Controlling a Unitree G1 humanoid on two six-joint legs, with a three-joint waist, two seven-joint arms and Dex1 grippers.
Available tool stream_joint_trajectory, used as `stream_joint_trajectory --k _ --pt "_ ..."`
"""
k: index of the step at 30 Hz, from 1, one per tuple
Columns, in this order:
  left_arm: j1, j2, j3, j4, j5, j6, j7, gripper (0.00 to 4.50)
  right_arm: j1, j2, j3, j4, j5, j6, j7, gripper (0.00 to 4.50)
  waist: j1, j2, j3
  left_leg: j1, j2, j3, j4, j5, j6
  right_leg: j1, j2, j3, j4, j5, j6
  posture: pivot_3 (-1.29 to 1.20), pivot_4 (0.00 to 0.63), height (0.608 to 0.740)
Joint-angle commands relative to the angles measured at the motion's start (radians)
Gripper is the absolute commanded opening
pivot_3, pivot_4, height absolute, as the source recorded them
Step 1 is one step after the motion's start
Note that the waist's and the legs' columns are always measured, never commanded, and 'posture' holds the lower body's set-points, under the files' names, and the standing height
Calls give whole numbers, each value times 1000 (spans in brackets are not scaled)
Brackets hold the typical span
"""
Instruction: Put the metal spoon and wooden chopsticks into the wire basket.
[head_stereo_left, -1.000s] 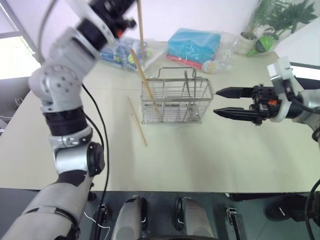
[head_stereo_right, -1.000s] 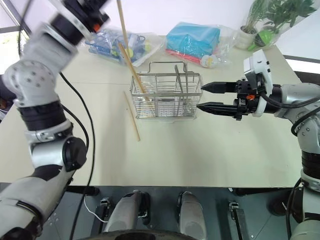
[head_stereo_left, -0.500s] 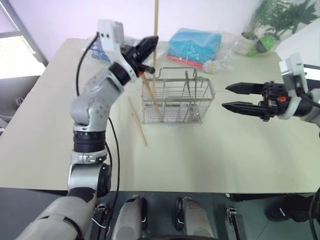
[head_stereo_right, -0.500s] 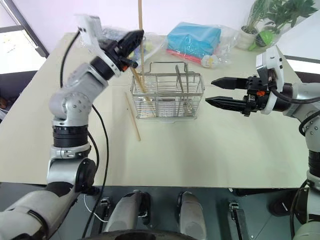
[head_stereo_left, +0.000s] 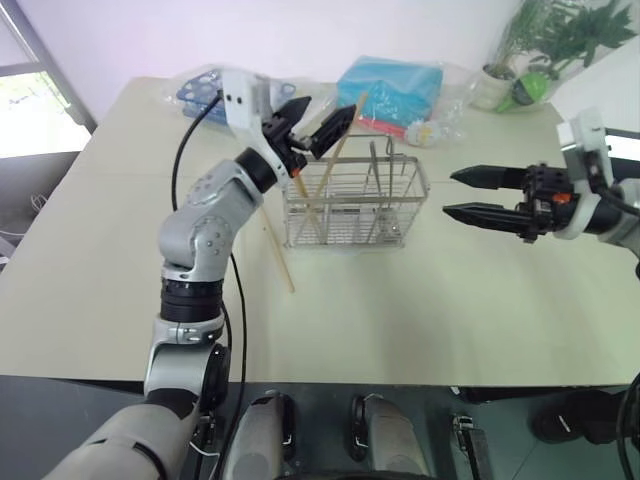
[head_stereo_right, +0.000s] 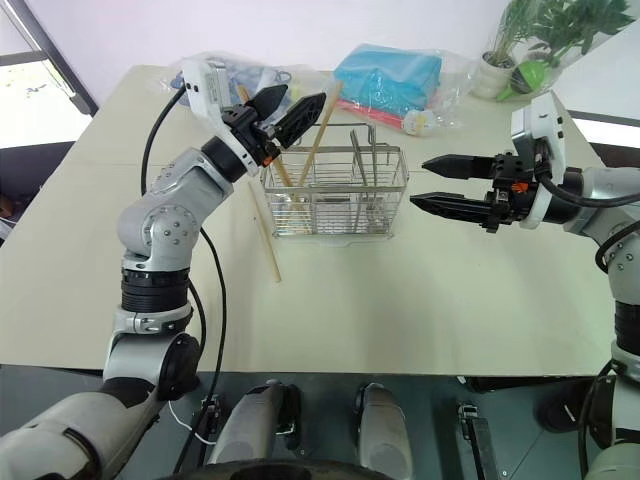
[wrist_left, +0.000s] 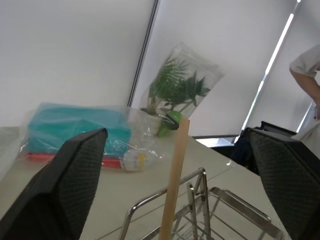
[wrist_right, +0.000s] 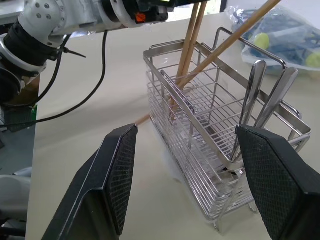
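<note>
So, left to right: on the tabletop (head_stereo_left: 100, 260) one loose chopstick (head_stereo_left: 274, 244) lies flat just beside the left end of the wire basket (head_stereo_left: 352, 203), not in it. Above that end the left end effector (head_stereo_left: 314, 120) hovers with its two black fingers spread wide apart, released, gripping nothing. One chopstick (head_stereo_left: 338, 160) leans in the left compartment of the basket, its top poking up between the spread fingers without touching either, as the left wrist view shows. More chopsticks (wrist_right: 192, 42) stand tilted in that same left compartment, lower ends down in the grid. Toward the right half of the basket two metal spoon-like handles (wrist_right: 265, 100) stand upright inside, bowls down; which one is the task's spoon, cannot tell. A thin wire handle arches over the top of the basket. Behind the basket sit a clear bag with blue items (head_stereo_left: 205, 95) and a teal plastic-wrapped pack (head_stereo_left: 390, 88); a potted plant (head_stereo_left: 540, 50) is at the far right corner. Right of the basket, well apart from it, the right end effector (head_stereo_left: 462, 195) points at the basket, fingers parted, empty.
</note>
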Motion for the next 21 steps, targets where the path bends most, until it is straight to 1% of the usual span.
stream_joint_trajectory --k 1,5,8,11,13,15,16,18,19,21 --pt "-81 39 73 -95 -79 65 48 4423 1 -2 -9 -16 -9 -26 9 3226 0 0 0 0 0 0 0 0 0 0 0 0 0 0 0 0 150 715" --pt "-239 130 176 -139 -200 193 138 4423 0 7 -6 -15 -11 -34 10 3226 0 0 0 -1 0 0 0 0 0 0 0 0 0 0 0 0 150 715" --pt "-316 209 238 -125 -247 285 221 4423 4 13 1 -22 -14 -40 14 3226 -1 0 0 -1 0 0 0 1 -1 0 0 0 0 0 0 0 150 715" --pt "-371 299 317 -54 -241 434 381 4423 5 17 10 -15 -21 -53 22 3226 -1 1 0 1 0 0 0 1 -1 0 0 0 1 0 0 0 150 715" --pt "-384 336 351 -29 -217 487 467 4423 -3 21 16 -2 -29 -61 24 3226 -1 1 0 1 0 -1 0 1 -1 0 1 0 1 0 0 0 150 715" --pt "-400 350 394 14 -162 597 605 4423 -18 30 26 12 -35 -66 22 3226 -1 0 0 1 0 -1 0 1 -1 0 1 0 1 0 0 0 150 715" --pt "-391 354 398 26 -100 686 684 4423 -24 33 31 16 -36 -67 24 3226 -1 0 0 1 0 -1 0 1 -2 0 1 0 1 0 0 0 150 715" --pt "-369 353 384 13 -22 793 760 4423 -29 37 37 20 -36 -66 30 3226 1 0 0 1 0 -1 0 1 -2 1 1 0 1 0 0 0 150 715" --pt "-361 309 402 -8 4 870 782 4423 -33 37 43 23 -39 -66 34 3226 2 0 0 1 0 -1 0 1 -2 1 1 0 1 0 1 0 150 715" --pt "-340 233 423 -37 33 948 811 4423 -40 38 52 29 -43 -64 40 3226 9 -1 0 0 -1 -1 0 1 -2 1 1 0 1 0 1 0 150 715"
